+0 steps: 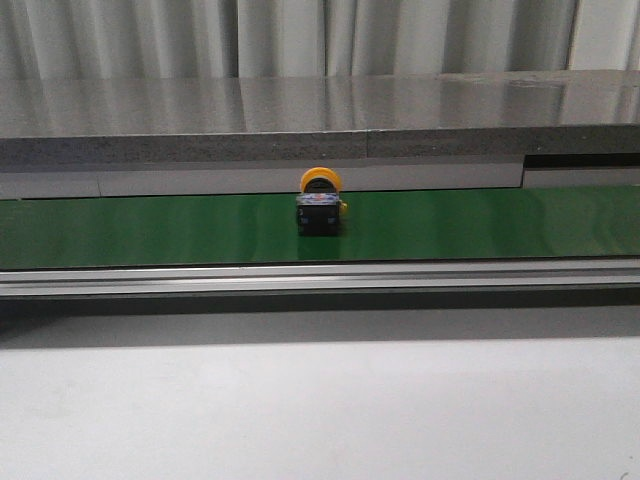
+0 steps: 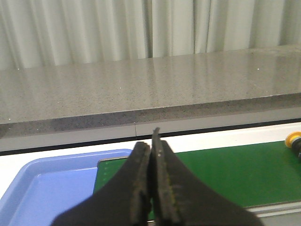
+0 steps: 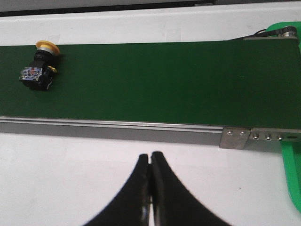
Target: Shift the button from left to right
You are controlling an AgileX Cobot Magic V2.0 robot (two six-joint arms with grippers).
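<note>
- Front view: the button [image 1: 321, 201], a small push-button with a round orange-yellow cap and dark boxy body, is seen lying on the green conveyor belt [image 1: 150, 230], near its middle, cap toward the far grey speckled counter [image 1: 300, 115].
- Left wrist view: the left gripper [image 2: 151, 141] is shown with its black jaws pressed together, nothing held, above a blue plastic tray [image 2: 42, 183]. The cap is glimpsed at the frame edge.
- Right wrist view: the right gripper [image 3: 150, 157] is seen closed and unladen over the white table [image 3: 70, 174], well apart from the button.

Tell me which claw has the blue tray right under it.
The left claw: its shut tips sit beside the blue tray at the green belt's end. The right claw hangs over white table only.
</note>
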